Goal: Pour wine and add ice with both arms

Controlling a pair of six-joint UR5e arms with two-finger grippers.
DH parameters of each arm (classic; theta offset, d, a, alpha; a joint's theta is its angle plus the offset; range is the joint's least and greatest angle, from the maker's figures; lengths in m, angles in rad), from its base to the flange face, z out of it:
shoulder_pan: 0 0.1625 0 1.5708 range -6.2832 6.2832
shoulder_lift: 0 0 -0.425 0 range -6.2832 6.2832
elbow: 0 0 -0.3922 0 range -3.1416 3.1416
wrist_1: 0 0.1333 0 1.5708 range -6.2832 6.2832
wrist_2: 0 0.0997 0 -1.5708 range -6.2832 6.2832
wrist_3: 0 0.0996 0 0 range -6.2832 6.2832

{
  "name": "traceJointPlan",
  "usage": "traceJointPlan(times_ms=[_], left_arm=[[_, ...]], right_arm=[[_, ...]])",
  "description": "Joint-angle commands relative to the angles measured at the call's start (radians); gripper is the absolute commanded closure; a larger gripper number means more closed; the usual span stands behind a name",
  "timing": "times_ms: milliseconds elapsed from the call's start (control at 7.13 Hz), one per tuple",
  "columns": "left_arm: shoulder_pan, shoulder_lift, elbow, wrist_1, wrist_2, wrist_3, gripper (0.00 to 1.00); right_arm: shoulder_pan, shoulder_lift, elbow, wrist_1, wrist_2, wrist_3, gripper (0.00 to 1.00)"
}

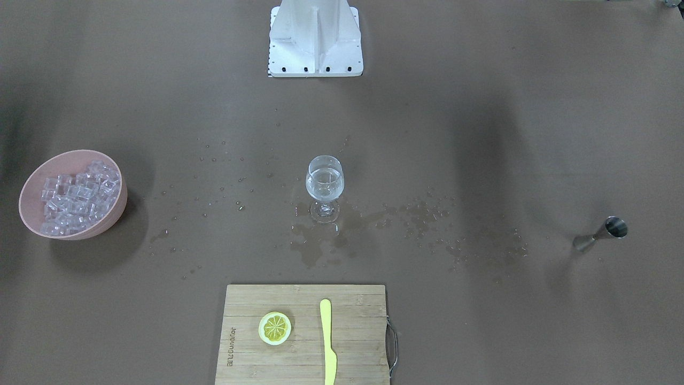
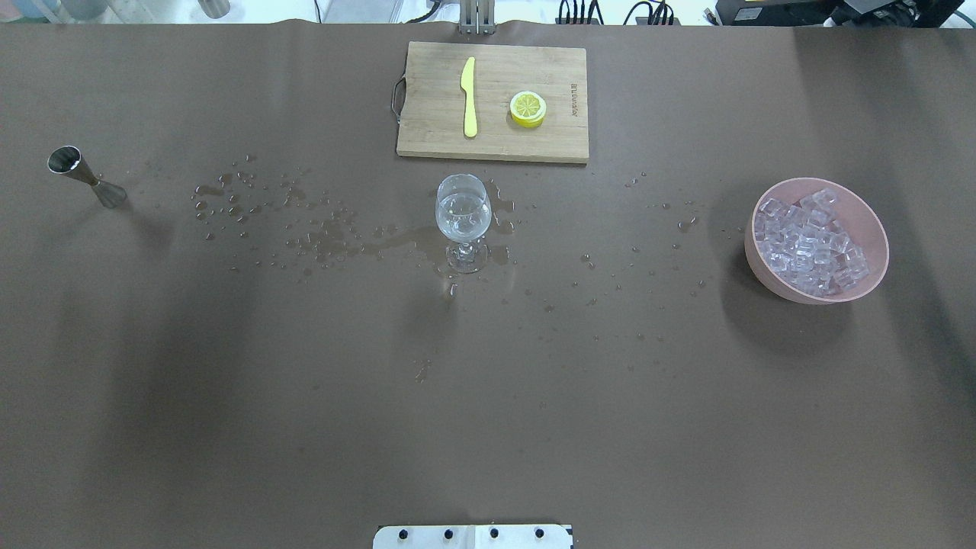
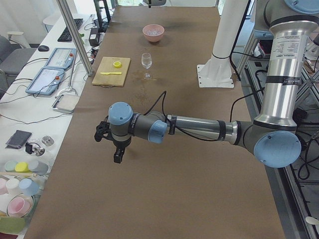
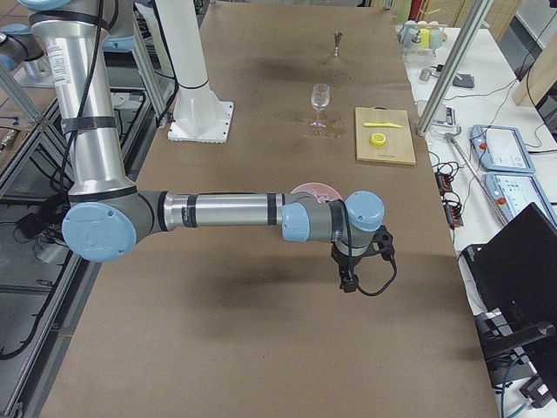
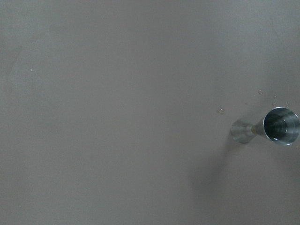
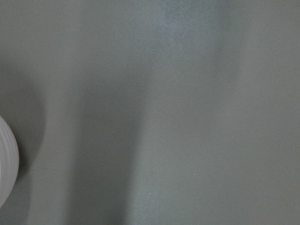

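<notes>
A stemmed glass (image 2: 462,221) stands mid-table with clear wine (image 1: 324,184) in it. A pink bowl (image 2: 873,236) holds the ice (image 2: 808,240), many small clear cubes, on the robot's right. A steel jigger (image 2: 84,177) stands upright at the far left and shows in the left wrist view (image 5: 280,126). My left gripper (image 3: 117,155) hangs above the table's near end in the exterior left view. My right gripper (image 4: 348,280) hangs just past the bowl in the exterior right view. I cannot tell whether either is open or shut.
A wooden cutting board (image 2: 435,114) at the far edge carries a yellow knife (image 2: 469,95) and a lemon slice (image 2: 528,108). Spilled drops and a puddle (image 2: 320,236) lie around the glass. The white robot base (image 1: 315,40) stands at the near edge.
</notes>
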Motion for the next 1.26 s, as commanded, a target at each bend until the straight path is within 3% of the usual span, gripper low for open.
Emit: traceJointPlan(times_ms=[0,421,841,1122], left_arm=[[-0.003,0.023,-0.068,0.001,0.0,-0.001,0.02],[-0.002,0.064,-0.063,-0.028,0.002,0.003,0.02],[0.01,0.07,-0.075,-0.172,-0.003,0.002,0.02],[0.01,0.069,-0.055,-0.233,-0.097,-0.085,0.02]], right_arm=[[-0.001,0.007,-0.01,0.0,0.002,0.001,0.0],[-0.001,0.004,-0.008,0.006,0.004,0.007,0.0],[-0.001,0.004,-0.01,0.009,0.007,0.012,0.0],[-0.001,0.003,-0.01,0.009,0.01,0.012,0.0]])
